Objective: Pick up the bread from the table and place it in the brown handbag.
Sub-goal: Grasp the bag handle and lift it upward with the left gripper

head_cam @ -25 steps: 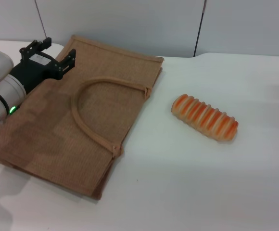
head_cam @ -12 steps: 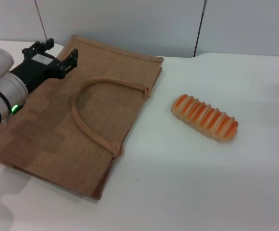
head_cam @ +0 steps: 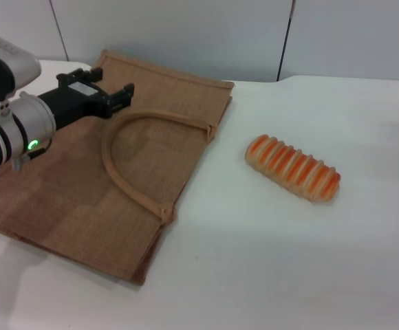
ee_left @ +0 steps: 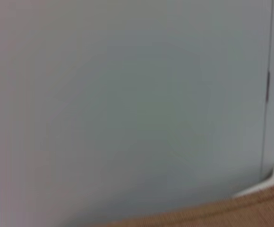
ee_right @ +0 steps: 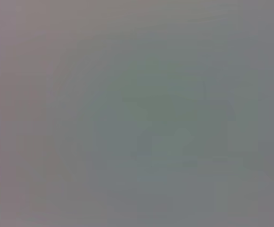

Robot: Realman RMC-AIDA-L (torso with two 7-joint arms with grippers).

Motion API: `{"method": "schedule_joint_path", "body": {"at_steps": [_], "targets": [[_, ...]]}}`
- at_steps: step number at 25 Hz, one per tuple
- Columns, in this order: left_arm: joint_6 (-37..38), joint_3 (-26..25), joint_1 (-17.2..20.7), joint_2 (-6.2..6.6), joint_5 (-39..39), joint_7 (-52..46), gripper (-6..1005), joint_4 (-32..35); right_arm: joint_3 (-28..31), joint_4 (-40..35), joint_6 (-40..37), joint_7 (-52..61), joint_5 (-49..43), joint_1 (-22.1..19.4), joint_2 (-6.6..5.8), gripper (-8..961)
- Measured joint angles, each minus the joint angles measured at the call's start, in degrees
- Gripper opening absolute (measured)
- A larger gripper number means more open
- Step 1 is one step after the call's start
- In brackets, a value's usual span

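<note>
The bread point(head_cam: 292, 167), a beige loaf with orange stripes, lies on the white table point(head_cam: 289, 261), right of centre. The brown handbag point(head_cam: 69, 199) lies flat on the left, its arched handle point(head_cam: 111, 161) on top. My left gripper point(head_cam: 104, 88) is open and empty. It hovers over the bag's far part, near the top of the handle and far to the left of the bread. The left wrist view shows only a strip of the bag point(ee_left: 222, 213) below a wall. My right gripper is out of view.
A grey wall point(head_cam: 186, 27) with a dark vertical seam stands right behind the table's far edge. The right wrist view shows only that wall point(ee_right: 137, 113). Bare tabletop lies around the bread and in front of the bag.
My left arm has swung to the right over the bag, and the gripper has turned. The bread and the bag have not moved.
</note>
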Motion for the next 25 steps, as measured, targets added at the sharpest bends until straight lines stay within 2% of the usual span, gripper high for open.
{"method": "schedule_joint_path", "body": {"at_steps": [5,10,25], "targets": [[-0.35,-0.42,-0.01,0.88,15.93,-17.64,719,2.99,0.0,0.0,0.96,0.02,0.0,0.32,0.0,830],[-0.46,-0.5,-0.69,1.62,24.83,-27.69,719,3.4,0.0,0.0,1.02,0.04,0.0,0.44,0.0,830],[-2.02,-0.71,-1.49,1.81,30.39,-32.84,717,3.02,0.0,0.0,1.02,0.08,0.0,0.55,-0.02,830]]}}
